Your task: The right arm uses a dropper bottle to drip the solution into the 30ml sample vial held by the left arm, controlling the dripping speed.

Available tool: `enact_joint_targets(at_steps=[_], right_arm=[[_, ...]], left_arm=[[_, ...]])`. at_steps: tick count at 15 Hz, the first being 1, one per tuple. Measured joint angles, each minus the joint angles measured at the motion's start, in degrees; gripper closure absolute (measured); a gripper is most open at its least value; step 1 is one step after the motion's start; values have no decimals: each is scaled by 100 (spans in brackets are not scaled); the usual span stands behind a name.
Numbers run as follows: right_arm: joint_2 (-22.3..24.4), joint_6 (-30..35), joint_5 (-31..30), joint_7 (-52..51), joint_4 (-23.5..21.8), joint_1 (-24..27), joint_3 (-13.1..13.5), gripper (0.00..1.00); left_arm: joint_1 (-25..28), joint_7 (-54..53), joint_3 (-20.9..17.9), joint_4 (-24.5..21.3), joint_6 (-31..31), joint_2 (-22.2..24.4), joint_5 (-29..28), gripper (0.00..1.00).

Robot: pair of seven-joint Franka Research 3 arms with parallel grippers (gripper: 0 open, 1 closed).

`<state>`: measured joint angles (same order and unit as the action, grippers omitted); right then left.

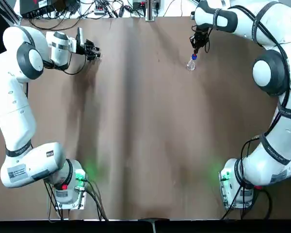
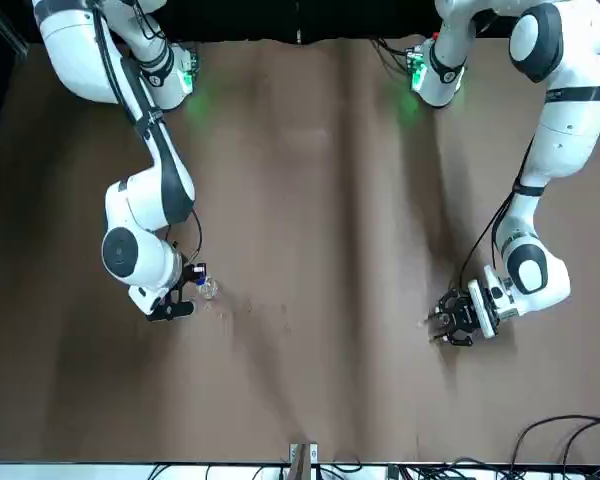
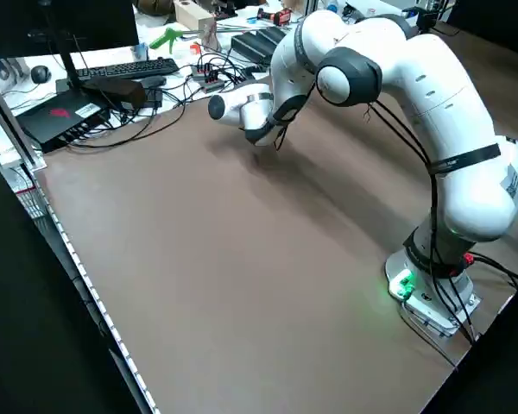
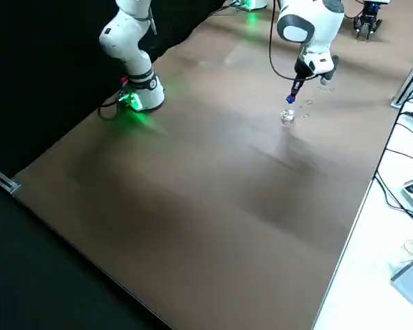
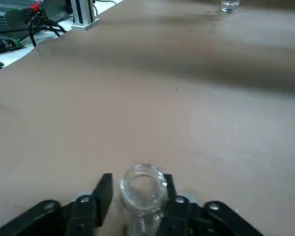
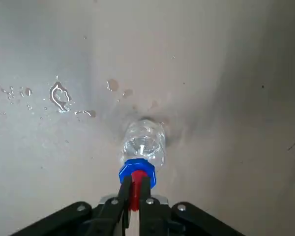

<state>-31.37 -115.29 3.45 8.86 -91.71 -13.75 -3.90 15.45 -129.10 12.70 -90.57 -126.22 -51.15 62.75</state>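
Note:
The dropper bottle (image 6: 143, 143) has a clear body, a blue collar and a red top. It stands upright at the far right of the brown table (image 1: 145, 136), at or just above the surface. My right gripper (image 6: 134, 189) comes down from above and is shut on the bottle's red top. The same bottle (image 1: 191, 63) and right gripper (image 1: 199, 42) show in the top view. My left gripper (image 5: 140, 194) is at the far left of the table, well apart, closing on the 30ml sample vial (image 5: 143, 189). The vial's open mouth points up. The left gripper (image 1: 92, 50) shows there too.
Small water droplets (image 6: 60, 95) lie on the table beside the bottle. Cables and electronics (image 1: 102, 7) crowd the far edge, with a metal post (image 1: 149, 9) at its middle. A keyboard (image 3: 125, 69) sits off the table. Both arm bases (image 1: 70, 187) stand at the near corners.

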Motion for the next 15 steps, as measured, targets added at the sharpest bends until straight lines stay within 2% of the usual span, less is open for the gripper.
enact_joint_targets(at_steps=[3,11,12,15], right_arm=[[0,1,0,0,1,0,0,89],[0,2,0,0,2,0,-4,87],[0,3,0,0,2,0,-4,87],[0,3,0,0,2,0,-4,87]], left_arm=[[-1,-2,-2,-8,0,0,0,57],[11,-3,-7,-8,0,0,0,60],[12,-3,-7,-8,0,0,0,64],[12,-4,-7,-8,0,0,0,67]])
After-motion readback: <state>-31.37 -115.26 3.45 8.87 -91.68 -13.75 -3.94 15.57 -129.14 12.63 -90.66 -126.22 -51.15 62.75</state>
